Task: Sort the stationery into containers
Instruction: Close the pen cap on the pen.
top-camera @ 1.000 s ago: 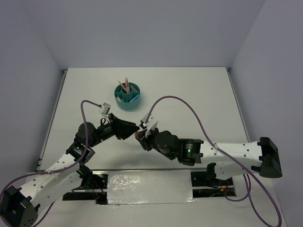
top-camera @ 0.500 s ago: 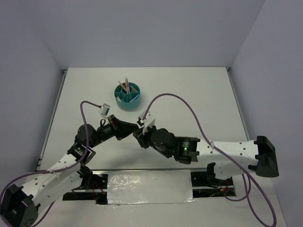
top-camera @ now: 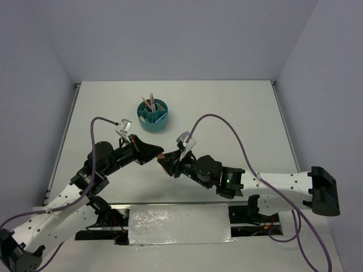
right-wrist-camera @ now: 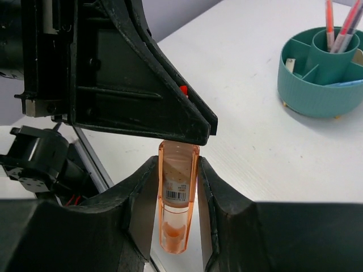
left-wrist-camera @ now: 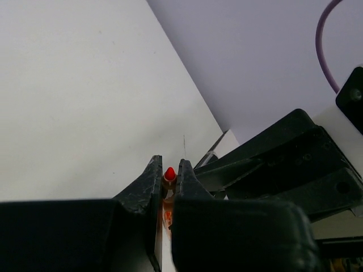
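The right gripper (right-wrist-camera: 177, 165) has its two fingers pressed against the sides of an orange marker (right-wrist-camera: 177, 195). The marker is a stubby translucent barrel with a barcode label, and it lies along the gap with its far end poking out past the fingertips. That far end runs in under the left gripper (left-wrist-camera: 168, 170), whose fingers (left-wrist-camera: 148, 182) are drawn nearly together, leaving only a narrow slot. A small red tip sits pinched in that slot; whether it is a nib or a cap cannot be told. Both grippers thus have hold of the same marker, one at each end.

From above, the two grippers meet nose to nose over the near half of the table (top-camera: 244, 119), the left arm reaching in from the left and the right arm from the right. The marker appears to be held above the surface.

Well apart from them, farther back, stands the round teal organiser cup (top-camera: 161, 121). Thin pens (right-wrist-camera: 342, 25) in pink, salmon and grey stand upright in its central tube. A small pale eraser block (right-wrist-camera: 290, 63) lies in one outer compartment and something blue in another.

The table is plain white, shut in by pale lilac-grey walls (top-camera: 181, 39) on three sides. A purple cable (top-camera: 218, 119) loops up from the right wrist, and another from the left.
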Robot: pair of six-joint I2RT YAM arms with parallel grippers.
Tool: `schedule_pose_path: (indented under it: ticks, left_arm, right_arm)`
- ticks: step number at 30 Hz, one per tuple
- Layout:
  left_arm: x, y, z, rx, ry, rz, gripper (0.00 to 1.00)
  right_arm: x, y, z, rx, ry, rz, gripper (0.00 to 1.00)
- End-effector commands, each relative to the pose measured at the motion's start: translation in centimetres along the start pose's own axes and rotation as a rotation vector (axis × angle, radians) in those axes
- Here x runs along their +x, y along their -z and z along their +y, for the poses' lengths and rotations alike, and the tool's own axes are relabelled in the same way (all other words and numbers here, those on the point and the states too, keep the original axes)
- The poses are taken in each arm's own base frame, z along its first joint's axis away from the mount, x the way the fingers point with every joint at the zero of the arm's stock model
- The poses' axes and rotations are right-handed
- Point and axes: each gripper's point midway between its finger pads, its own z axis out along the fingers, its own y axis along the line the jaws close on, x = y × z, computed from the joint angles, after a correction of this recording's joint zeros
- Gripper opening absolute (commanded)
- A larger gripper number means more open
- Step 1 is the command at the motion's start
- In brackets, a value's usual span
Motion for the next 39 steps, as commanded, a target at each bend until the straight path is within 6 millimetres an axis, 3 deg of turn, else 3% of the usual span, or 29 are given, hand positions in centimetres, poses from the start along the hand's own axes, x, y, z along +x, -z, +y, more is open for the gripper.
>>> schedule_pose_path:
  ticks: [1,2,4,5,6,7,9,13,18,21,25,35,39]
  left_arm:
    - [-10.9,1.6,-2.1,-0.077,-0.022,-0.424,0.0]
    - [-11.1,1.7,-2.3,-0.073,-0.018,-0.429,0.0]
    - [-11.5,1.7,-3.4,-0.036,-0.023,-0.43,0.0]
    - [-11.4,1.4,-3.4,-0.032,-0.026,-0.418,0.0]
    - [-11.2,1.2,-3.6,-0.022,-0.032,-0.407,0.0]
    - [-11.0,1.0,-3.7,-0.008,-0.037,-0.4,0.0]
    - [-10.4,0.9,-3.9,0.028,-0.043,-0.385,0.0]
    - [-8.7,0.8,-3.0,0.062,-0.031,-0.369,0.0]
    - [-6.4,0.5,-2.6,0.139,0.021,-0.336,0.0]
    - [-5.8,0.6,-3.2,0.215,0.051,-0.332,0.0]
    - [-5.4,0.6,-3.6,0.256,0.064,-0.324,0.0]
    - [-5.2,0.8,-3.5,0.248,0.068,-0.318,0.0]
    - [-4.7,0.5,-3.3,0.245,0.08,-0.293,0.0]
  right_arm:
    - [7.0,2.0,0.4,-0.081,0.044,0.219,0.11]
    - [6.7,2.3,0.4,-0.088,0.038,0.21,0.13]
    - [6.5,2.7,0.2,-0.084,0.024,0.195,0.33]
    - [5.5,3.1,0.0,-0.075,0.008,0.166,0.49]
    - [5.0,3.3,-0.3,-0.054,-0.003,0.159,0.94]
    - [4.2,3.4,-0.7,-0.024,-0.03,0.137,1.0]
    - [1.8,3.8,-0.8,0.003,-0.083,0.09,1.0]
    - [-0.2,4.6,-1.9,0.14,-0.308,0.085,1.0]
    - [-3.8,4.7,0.6,0.0,-0.571,-0.015,0.97]
    - [-5.6,4.5,0.6,-0.071,-0.69,-0.053,0.87]
    - [-5.7,3.9,-0.2,-0.101,-0.8,-0.059,0.68]
    - [-4.5,0.4,0.8,-0.155,-0.833,0.001,0.63]
    - [-4.9,-0.6,1.1,-0.171,-0.829,-0.005,0.62]
